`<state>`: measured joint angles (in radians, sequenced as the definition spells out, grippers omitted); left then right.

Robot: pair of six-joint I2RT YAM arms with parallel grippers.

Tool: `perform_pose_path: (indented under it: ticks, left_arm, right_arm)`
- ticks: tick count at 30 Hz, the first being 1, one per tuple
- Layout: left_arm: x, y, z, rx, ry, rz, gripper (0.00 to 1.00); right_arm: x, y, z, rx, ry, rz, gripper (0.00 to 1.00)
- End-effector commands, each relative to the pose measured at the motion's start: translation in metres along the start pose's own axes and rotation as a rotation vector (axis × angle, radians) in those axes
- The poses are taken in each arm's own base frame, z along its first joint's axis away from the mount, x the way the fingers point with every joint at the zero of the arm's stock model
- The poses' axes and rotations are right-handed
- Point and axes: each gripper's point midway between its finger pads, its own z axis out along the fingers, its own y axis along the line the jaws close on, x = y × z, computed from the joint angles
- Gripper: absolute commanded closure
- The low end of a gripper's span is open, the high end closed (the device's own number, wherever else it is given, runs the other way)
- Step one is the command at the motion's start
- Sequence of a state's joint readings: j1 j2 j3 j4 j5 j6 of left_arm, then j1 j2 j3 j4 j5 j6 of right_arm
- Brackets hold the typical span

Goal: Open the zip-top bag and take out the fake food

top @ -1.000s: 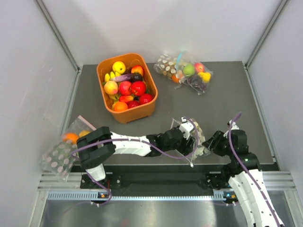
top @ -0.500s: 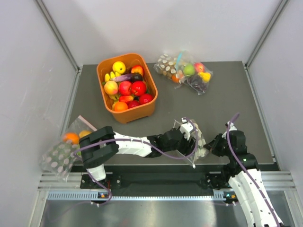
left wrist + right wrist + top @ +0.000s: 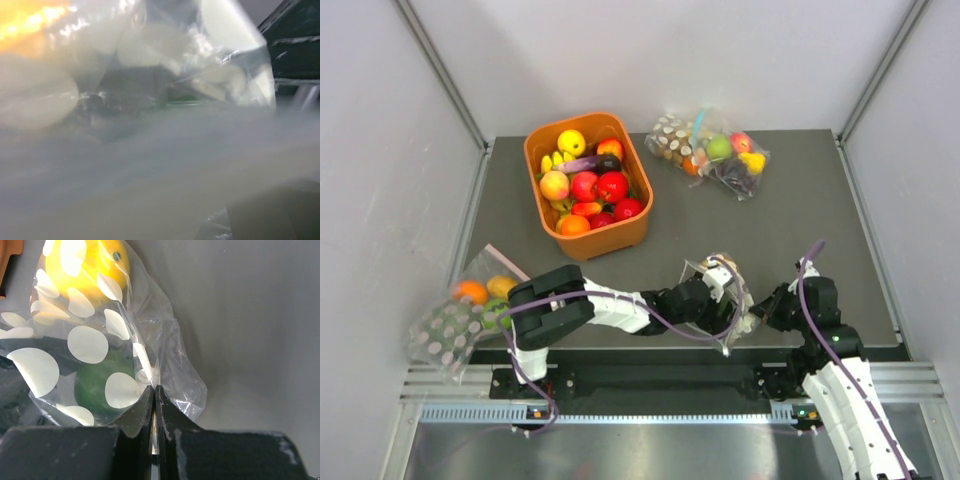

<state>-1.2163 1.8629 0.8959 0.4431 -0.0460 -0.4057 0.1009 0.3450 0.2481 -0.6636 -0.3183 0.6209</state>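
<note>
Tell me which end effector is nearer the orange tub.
Left. The left end effector is near-right of the orange tub, at the zip-top bag; the right end effector pinches that bag's right edge, farther out.

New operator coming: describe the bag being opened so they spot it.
On the table, look at the near edge, right of centre: the zip-top bag lies there. Unlike the far bag and the left-edge bag, it is pinched in the right gripper.

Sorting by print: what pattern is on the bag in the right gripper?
White dots on the clear bag; right wrist view.
</note>
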Motion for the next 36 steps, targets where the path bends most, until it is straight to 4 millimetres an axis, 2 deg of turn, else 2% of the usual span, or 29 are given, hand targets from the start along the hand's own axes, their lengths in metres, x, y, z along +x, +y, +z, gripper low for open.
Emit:
perform_pose_path:
  ticks: [1,4,6,8,9,12,16,17,20,24,28,30,36]
  left_arm:
    - [-0.005,-0.001,0.008,-0.005,-0.013,0.02,0.14]
    - [-0.005,-0.002,0.009,-0.001,-0.01,0.023,0.21]
    - [-0.004,-0.001,0.008,-0.008,-0.005,0.024,0.39]
    - [0.001,0.002,0.004,-0.017,0.012,0.029,0.51]
    - [-0.003,0.001,0.001,-0.016,0.006,0.035,0.6]
    - [-0.01,0.001,-0.013,-0.019,-0.002,0.047,0.74]
    - [-0.025,-0.003,-0.034,-0.015,-0.038,0.051,0.75]
    - [-0.037,-0.006,-0.043,-0.012,-0.066,0.051,0.76]
    - [-0.055,-0.008,-0.06,-0.016,-0.117,0.047,0.76]
    - [-0.074,-0.013,-0.076,-0.01,-0.16,0.036,0.76]
    - [-0.092,-0.011,-0.097,-0.039,-0.216,0.003,0.75]
    - [-0.094,-0.007,-0.104,-0.062,-0.212,-0.002,0.74]
    - [-0.119,-0.001,-0.145,-0.092,-0.304,-0.019,0.73]
  right_arm:
    - [-0.011,0.011,0.0,-0.049,-0.045,-0.016,1.0]
    - [-0.011,0.011,0.0,-0.048,-0.044,-0.015,1.0]
    - [-0.011,0.011,0.0,-0.049,-0.045,-0.016,1.0]
    - [-0.011,0.011,0.0,-0.048,-0.046,-0.014,1.0]
    - [-0.011,0.01,0.0,-0.045,-0.048,-0.014,1.0]
    - [-0.013,0.011,0.0,-0.047,-0.057,-0.007,1.0]
    - [-0.019,0.011,0.001,-0.045,-0.087,-0.002,1.0]
    - [-0.019,0.011,0.001,-0.046,-0.087,-0.002,1.0]
    - [-0.018,0.011,0.003,-0.048,-0.084,0.003,1.0]
    - [-0.019,0.012,0.002,-0.051,-0.088,-0.002,1.0]
    - [-0.018,0.012,0.001,-0.054,-0.09,-0.003,1.0]
    - [-0.019,0.013,0.0,-0.058,-0.095,-0.003,1.0]
    - [-0.018,0.013,-0.001,-0.061,-0.092,-0.007,1.0]
